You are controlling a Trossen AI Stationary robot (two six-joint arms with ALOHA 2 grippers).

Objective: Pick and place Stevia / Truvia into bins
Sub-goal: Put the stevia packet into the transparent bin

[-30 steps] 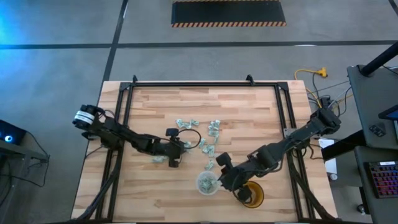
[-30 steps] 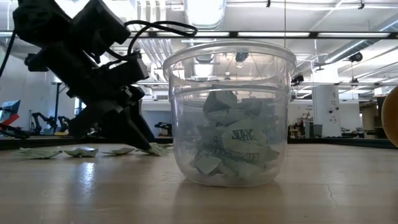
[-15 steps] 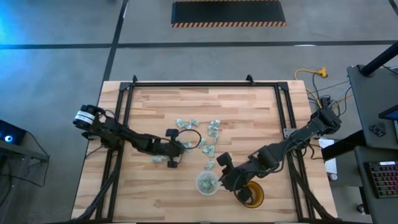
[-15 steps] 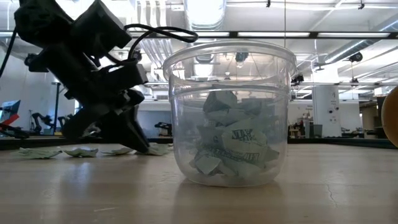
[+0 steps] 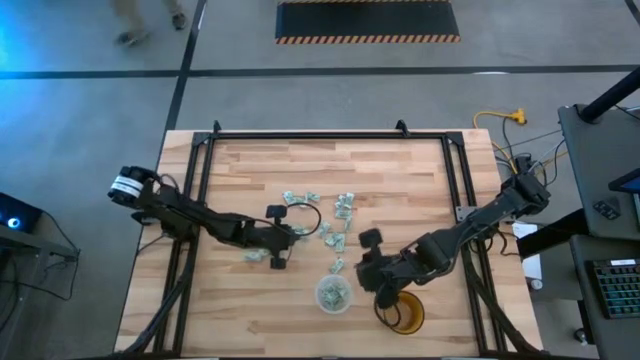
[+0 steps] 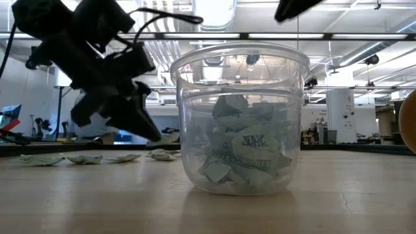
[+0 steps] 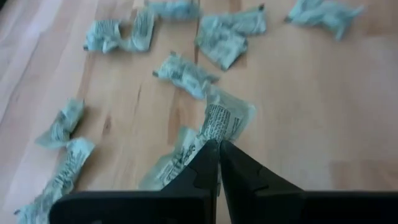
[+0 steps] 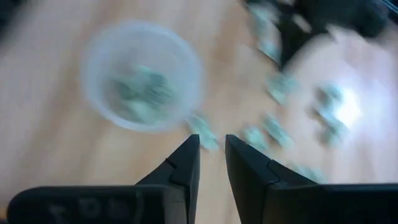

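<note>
The clear plastic cup [image 5: 333, 293] stands near the table's front edge and holds several crumpled green-white Stevia sachets [image 6: 244, 149]. More sachets [image 5: 330, 238] lie scattered on the wood behind it. My left gripper [image 5: 277, 262] is to the cup's left, raised off the table [image 6: 151, 134] and shut on one sachet [image 7: 225, 117]. To the cup's right, and above it, my right gripper [image 5: 365, 272] has its fingers [image 8: 186, 158] a narrow gap apart with nothing between them. My left gripper pinches one sachet by its near edge [image 7: 216, 134] between its two shut fingertips. The rest of the sachet sticks out beyond the tips. The fingers slant down from the table's left. Whether the sachet is fully clear of the table, I cannot tell.
An amber mug [image 5: 405, 313] stands just right of the cup, under my right arm. Loose sachets lie in a row along the table [image 6: 84, 157] and near my left gripper [image 7: 62, 121]. A black metal frame [image 5: 300, 137] borders the table.
My left gripper has lifted from the table beside the scattered sachets. My right gripper has moved level toward the table's far side; the cup has stayed in place.
</note>
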